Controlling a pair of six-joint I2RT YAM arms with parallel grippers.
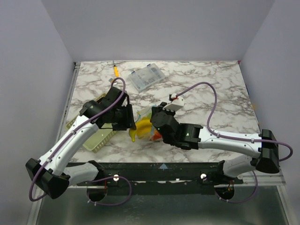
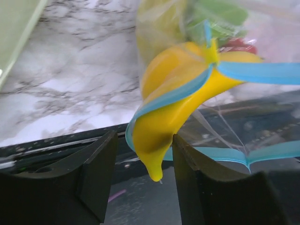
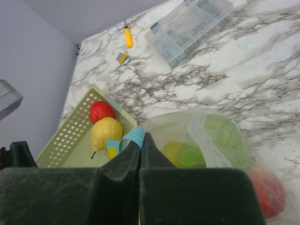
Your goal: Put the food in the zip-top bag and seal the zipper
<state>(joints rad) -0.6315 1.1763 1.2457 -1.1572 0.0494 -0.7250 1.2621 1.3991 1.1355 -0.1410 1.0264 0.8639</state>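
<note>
The clear zip-top bag (image 3: pixel 211 136) lies between my grippers, holding green (image 3: pixel 225 133), yellow and red (image 3: pixel 265 192) toy food. A yellow banana (image 2: pixel 164 126) sticks halfway out of its mouth, with the light blue zipper (image 2: pixel 262 72) lying across it. My left gripper (image 2: pixel 144 140) is open, and the banana's tip hangs between its fingers. My right gripper (image 3: pixel 140 136) is shut on the zipper strip (image 3: pixel 133 137) at the bag's edge. In the top view the left gripper (image 1: pixel 130 121) and right gripper (image 1: pixel 153 117) flank the banana (image 1: pixel 140 129).
A pale green perforated basket (image 3: pixel 70 140) at the left holds a red fruit (image 3: pixel 101 111) and a yellow pear (image 3: pixel 106 133). A rigid clear compartment box (image 1: pixel 146 78) and a yellow-handled tool (image 1: pixel 116 71) lie at the back. The table's front edge runs just under the bag.
</note>
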